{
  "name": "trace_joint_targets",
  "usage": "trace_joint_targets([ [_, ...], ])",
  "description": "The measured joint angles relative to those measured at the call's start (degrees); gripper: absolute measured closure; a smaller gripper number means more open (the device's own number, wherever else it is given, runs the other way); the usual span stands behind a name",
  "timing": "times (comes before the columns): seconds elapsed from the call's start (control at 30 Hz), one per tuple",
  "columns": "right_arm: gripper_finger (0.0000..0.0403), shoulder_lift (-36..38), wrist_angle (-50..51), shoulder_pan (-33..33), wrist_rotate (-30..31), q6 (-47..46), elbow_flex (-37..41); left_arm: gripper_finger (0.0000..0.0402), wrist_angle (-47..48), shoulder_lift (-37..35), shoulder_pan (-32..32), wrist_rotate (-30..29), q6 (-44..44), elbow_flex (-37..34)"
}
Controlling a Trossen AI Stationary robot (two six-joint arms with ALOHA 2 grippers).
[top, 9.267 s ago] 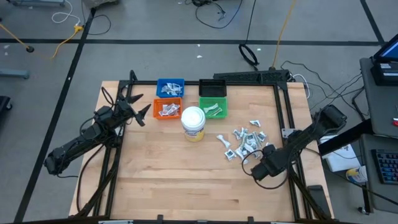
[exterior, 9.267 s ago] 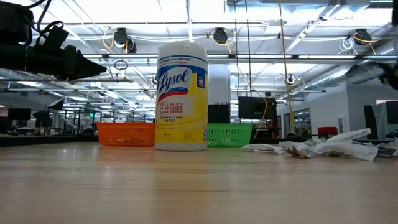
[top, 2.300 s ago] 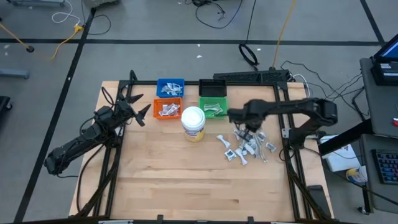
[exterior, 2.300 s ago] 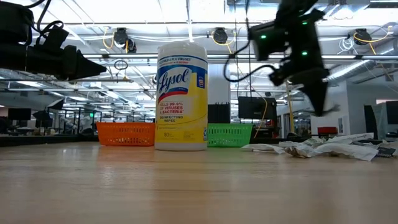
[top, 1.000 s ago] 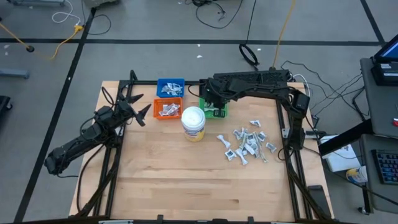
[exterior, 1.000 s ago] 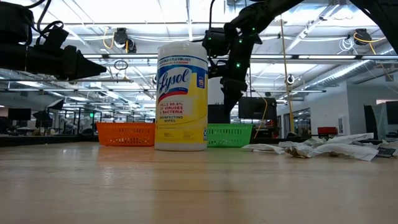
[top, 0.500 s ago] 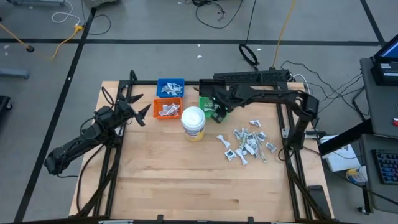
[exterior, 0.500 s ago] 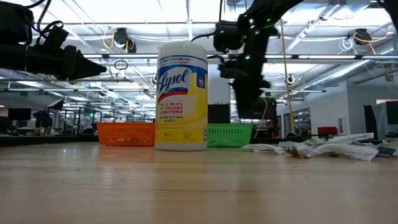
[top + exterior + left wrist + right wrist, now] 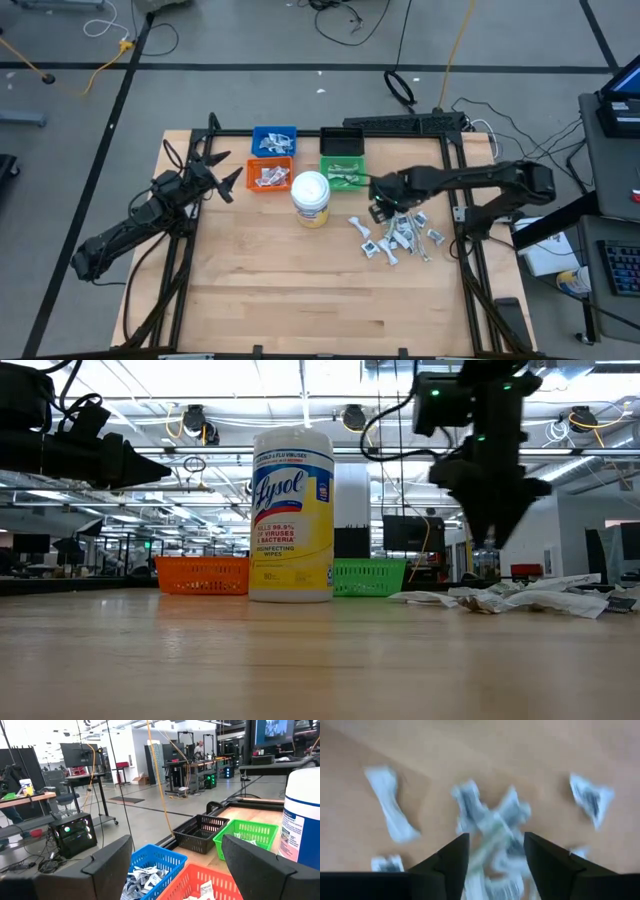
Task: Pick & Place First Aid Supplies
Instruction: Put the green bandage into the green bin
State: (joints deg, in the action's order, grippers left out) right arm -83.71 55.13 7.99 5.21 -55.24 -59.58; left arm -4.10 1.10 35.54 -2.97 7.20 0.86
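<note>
Dark and jointed, the right arm reaches in from the table's right edge toward its middle, and the right gripper (image 9: 381, 207) hangs above the loose first aid supplies (image 9: 398, 230), at the end of the heap nearest the green bin (image 9: 343, 173). In the low view it points straight down, clear of the table (image 9: 280, 290), with the heap below it. Its wrist view shows two dark fingers (image 9: 449, 864) standing apart with nothing between them, so the claw is open and empty. The packets lie flat and scattered on the wood to the right of the white-lidded jar (image 9: 311, 196), facing many ways with no common direction. One long wrapped strip (image 9: 390, 811) lies apart from the others, while a crumpled cluster sits directly ahead of the gap between the fingers. More packets already rest in the blue bin (image 9: 273, 140), the orange bin (image 9: 268, 176) and the green bin; the black bin (image 9: 341, 140) is empty. At the table's left edge waits the left arm, bent, and the left gripper (image 9: 222, 177) has its fingers spread wide, holding nothing, aimed toward the orange bin.
</note>
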Motion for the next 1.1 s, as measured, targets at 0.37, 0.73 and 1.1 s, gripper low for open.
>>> trace_joint_targets([
  [0.37, 0.0183, 8.37, 1.34, -9.15, -8.78, -14.66, 9.68, 0.0092, 0.01, 0.01, -0.01, 0.01, 0.0, 0.0],
  [0.73, 0.0211, 10.99, 0.2, -19.03, -15.58, -24.25, 16.57, 0.0091, 0.02, 0.02, -0.01, 0.0, 0.0, 0.0],
  [1.1, 0.0248, 10.99, -7.8, -23.92, -19.73, -28.61, 23.47, 0.0092, 0.02, 0.0, 0.01, -0.01, 0.0, 0.0],
])
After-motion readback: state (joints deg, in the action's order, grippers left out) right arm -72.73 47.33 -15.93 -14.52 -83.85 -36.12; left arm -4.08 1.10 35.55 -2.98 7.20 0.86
